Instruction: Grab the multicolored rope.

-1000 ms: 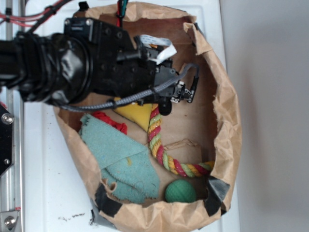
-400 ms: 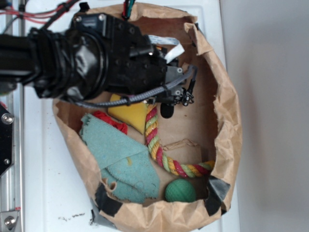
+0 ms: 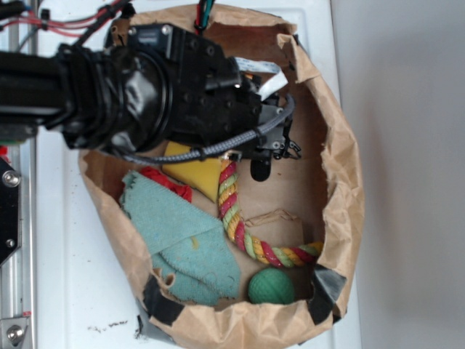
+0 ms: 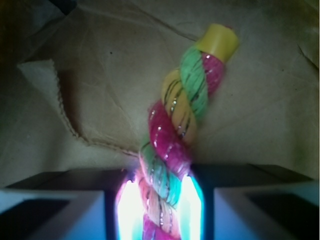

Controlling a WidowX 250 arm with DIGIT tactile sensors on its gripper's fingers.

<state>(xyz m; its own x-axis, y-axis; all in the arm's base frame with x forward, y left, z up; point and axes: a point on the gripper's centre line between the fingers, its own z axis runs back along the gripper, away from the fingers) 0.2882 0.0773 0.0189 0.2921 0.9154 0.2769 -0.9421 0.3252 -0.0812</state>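
Rope right between my fingers: in the wrist view the multicolored rope (image 4: pixel 177 145) runs up from the bottom edge straight through my gripper (image 4: pixel 160 205), a finger (image 4: pixel 55 205) close on either flank, and its yellow-capped end sits clear beyond the tips on brown paper. My jaws stand narrow with the twisted pink, green and yellow strands filling the gap; I cannot tell whether the pads are actually pressing, because a bright glare washes out both edges where rope meets finger. From the exterior view, the rope (image 3: pixel 234 211) lies inside the paper bag (image 3: pixel 349 182), starting just under my gripper (image 3: pixel 251 166) and curving down and across toward the bag's far wall, ending near the green ball (image 3: pixel 272 286). My arm (image 3: pixel 109 91) reaches in from the left, bulky and black, wrist bent so the fingers drop into the bag. It covers the upper end of the rope and much of the yellow cloth (image 3: pixel 196 171) beside it. A teal fuzzy cloth (image 3: pixel 182 243) sprawls lower left, with a small red fabric piece (image 3: pixel 166 182) peeking out above it. The rope's lower stretch is cut off at the wrist view's bottom edge.
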